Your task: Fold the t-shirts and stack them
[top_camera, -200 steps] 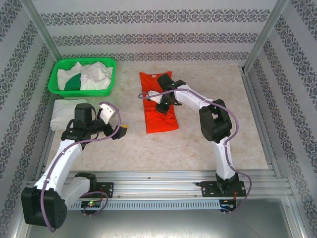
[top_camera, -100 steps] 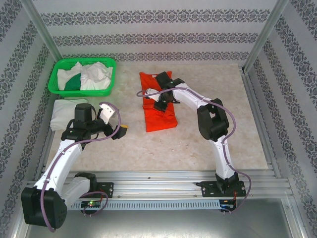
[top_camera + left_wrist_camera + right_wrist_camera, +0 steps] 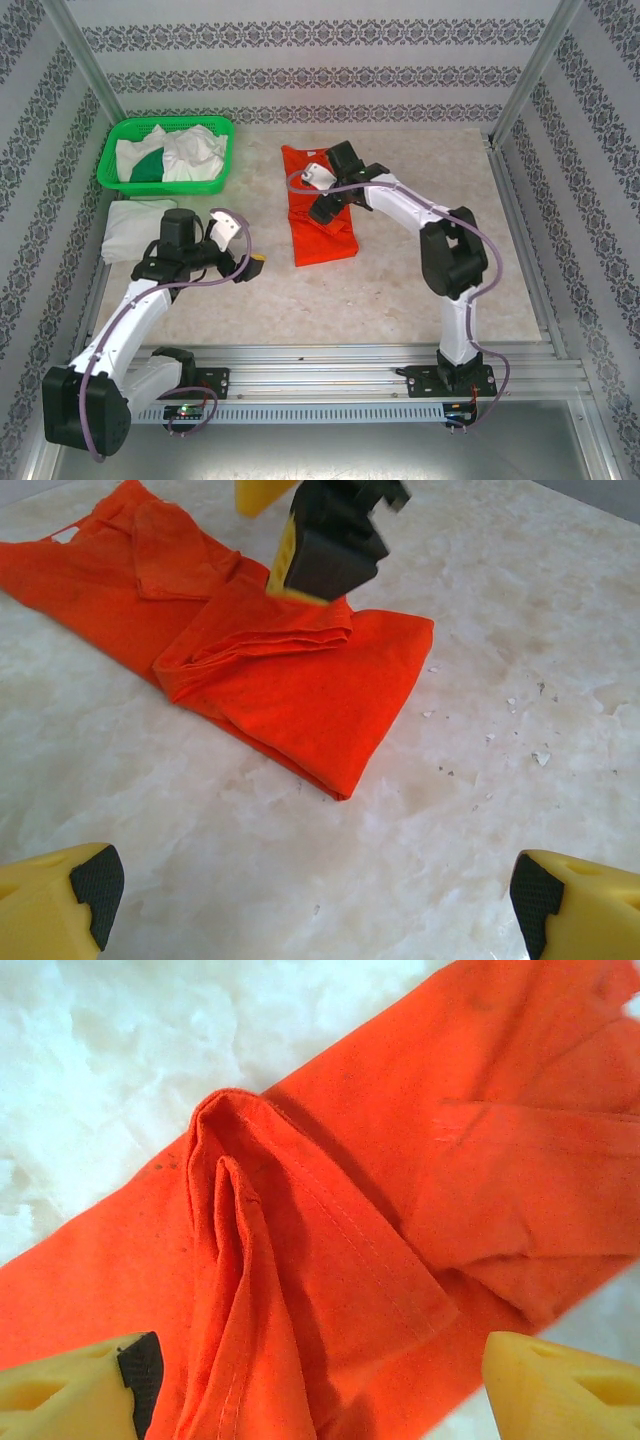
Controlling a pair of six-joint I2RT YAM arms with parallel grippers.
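The orange-red t-shirt [image 3: 322, 235] lies flat as a long narrow strip a little beyond the middle of the tabletop [image 3: 400, 300]. Its long axis runs from the far edge toward the near edge, slanting slightly to the right as it comes nearer. The neck end points to the far edge.

The right end effector [image 3: 322, 210] hangs over the middle of the strip. In the right wrist view, its yellow fingers [image 3: 70, 1390] stand wide apart on either side of the t-shirt [image 3: 400, 1110]. A loose raised ridge of cloth lies between them, and neither finger is closed on it.

From the left wrist view the t-shirt [image 3: 300, 695] shows a doubled near end with layered edges, and the right end effector [image 3: 325, 540] is just above the fold. The left end effector [image 3: 320, 910] has its jaws spread wide and empty over bare tabletop [image 3: 500, 680], near the shirt's near left corner but apart from it.

The top view also takes in the left end effector [image 3: 243, 245], a folded white tee [image 3: 130, 225] by the left edge, and a green basket [image 3: 110, 165] of shirts in the far left corner.
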